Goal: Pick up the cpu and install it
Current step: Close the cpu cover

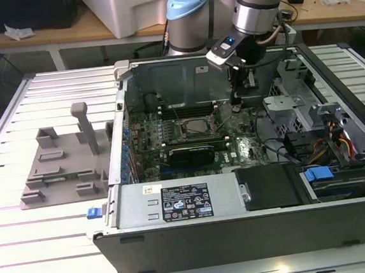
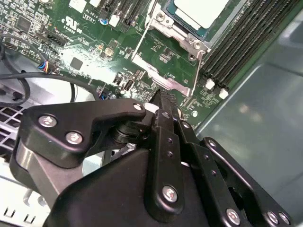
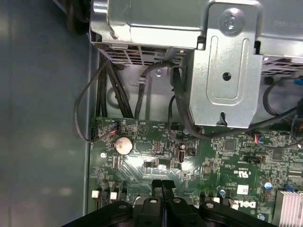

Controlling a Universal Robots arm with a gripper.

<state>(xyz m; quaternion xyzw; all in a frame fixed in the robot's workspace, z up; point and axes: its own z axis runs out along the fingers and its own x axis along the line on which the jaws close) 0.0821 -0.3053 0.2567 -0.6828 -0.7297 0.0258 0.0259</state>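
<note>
Hovering over printed motherboard (image 2: 85, 47), jaws closed, cpu (image 2: 201, 10) socketed

- Computer case (image 1: 255, 235) on bench (image 1: 40, 264).
- Motherboard (image 1: 149, 153) inside case; cpu (image 1: 193, 126) in its socket.
- Gripper (image 1: 236, 104) above motherboard, at the exterior view's right of cpu.
- Fixture block (image 1: 60, 165) on bench, at the exterior view's left of case.

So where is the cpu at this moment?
The cpu sits inside the socket frame on the motherboard, next to the memory slots; the gripper hangs toward the exterior view's right of it.
</note>
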